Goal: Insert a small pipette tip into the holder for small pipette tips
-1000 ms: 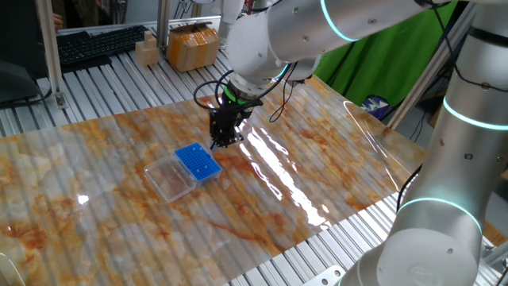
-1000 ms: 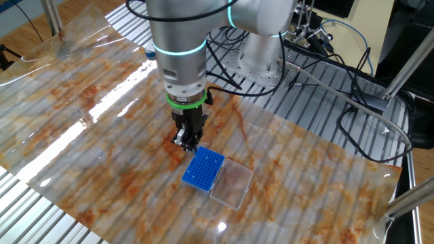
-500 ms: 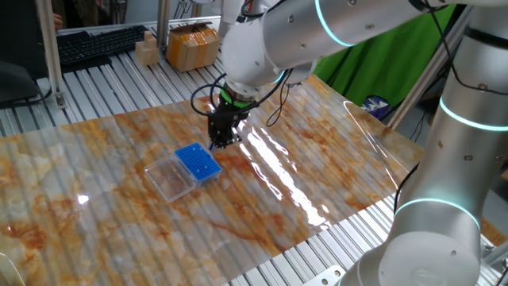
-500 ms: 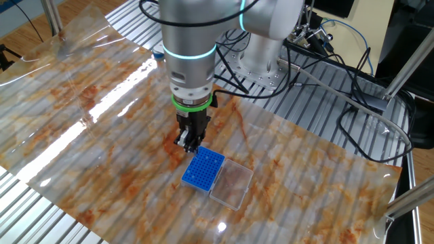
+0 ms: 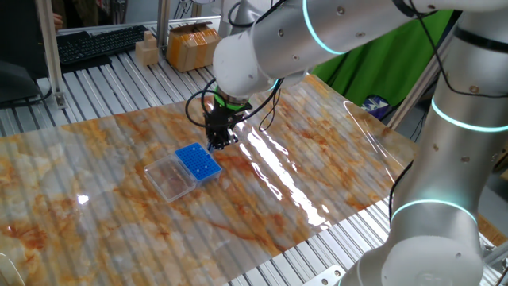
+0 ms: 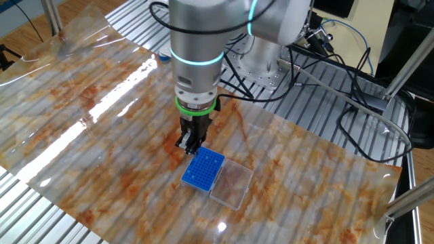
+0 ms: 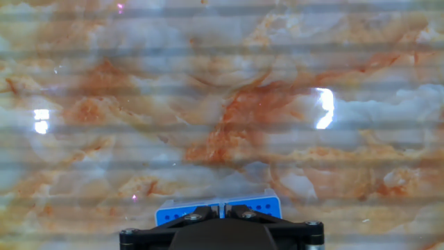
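The blue holder for small pipette tips [image 5: 197, 162] lies on the marbled table next to a clear plastic tray [image 5: 169, 179]. It also shows in the other fixed view [image 6: 203, 169] and at the bottom edge of the hand view [image 7: 270, 205]. My gripper [image 5: 216, 145] points down just above the rack's far edge [image 6: 190, 148]. Its jaws are closed together [image 7: 220, 208] with a thin pale sliver, the small pipette tip, pinched between them; the tip is barely visible.
The clear tray [image 6: 232, 184] touches the rack's side. Cardboard boxes [image 5: 193, 45] and a keyboard [image 5: 99, 44] sit beyond the table's far edge. Cables [image 6: 352, 102] run over the slatted bench by the robot base. A green cloth [image 5: 381, 63] hangs at the back.
The gripper has shifted a little sideways towards the blue rack's edge, staying shut. The rack and tray have not moved.
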Robot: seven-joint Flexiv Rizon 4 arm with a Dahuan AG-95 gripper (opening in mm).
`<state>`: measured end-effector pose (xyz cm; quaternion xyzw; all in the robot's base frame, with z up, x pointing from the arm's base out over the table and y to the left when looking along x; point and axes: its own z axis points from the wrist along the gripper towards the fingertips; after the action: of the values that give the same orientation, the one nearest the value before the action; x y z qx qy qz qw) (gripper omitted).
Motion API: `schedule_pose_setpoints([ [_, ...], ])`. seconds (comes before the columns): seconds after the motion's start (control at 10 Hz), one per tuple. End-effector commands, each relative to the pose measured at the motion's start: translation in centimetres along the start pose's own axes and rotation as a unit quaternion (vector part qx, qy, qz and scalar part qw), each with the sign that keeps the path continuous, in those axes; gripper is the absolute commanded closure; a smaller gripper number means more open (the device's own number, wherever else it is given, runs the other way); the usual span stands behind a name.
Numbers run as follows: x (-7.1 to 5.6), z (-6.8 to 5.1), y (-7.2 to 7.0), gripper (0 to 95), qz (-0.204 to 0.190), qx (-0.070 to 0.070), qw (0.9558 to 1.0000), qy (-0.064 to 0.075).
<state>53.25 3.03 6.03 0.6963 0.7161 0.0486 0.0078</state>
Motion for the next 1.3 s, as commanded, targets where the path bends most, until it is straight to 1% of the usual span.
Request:
schedule_pose_setpoints([
  [0.1, -0.03, -0.03, -0.05, 95.0, 0.0, 0.001, 1.0, -0.006],
  [0.2, -0.03, -0.03, -0.05, 95.0, 0.001, 0.001, 1.0, -0.009],
  [0.3, -0.03, -0.03, -0.05, 95.0, 0.001, 0.001, 0.9999, -0.016],
  [0.5, -0.03, -0.04, -0.04, 95.0, 0.001, 0.001, 0.9998, -0.02],
  [0.7, -0.01, -0.04, -0.05, 95.0, 0.0, 0.001, 0.9995, -0.03],
  [0.8, -0.01, -0.05, -0.05, 95.0, -0.002, 0.001, 0.9993, -0.038],
  [1.0, 0.0, -0.05, -0.05, 95.0, -0.004, -0.001, 0.999, -0.045],
  [1.1, 0.0, -0.05, -0.05, 95.0, -0.004, -0.004, 0.9987, -0.051],
  [1.3, 0.0, -0.05, -0.05, 95.0, -0.003, -0.006, 0.9985, -0.055],
])
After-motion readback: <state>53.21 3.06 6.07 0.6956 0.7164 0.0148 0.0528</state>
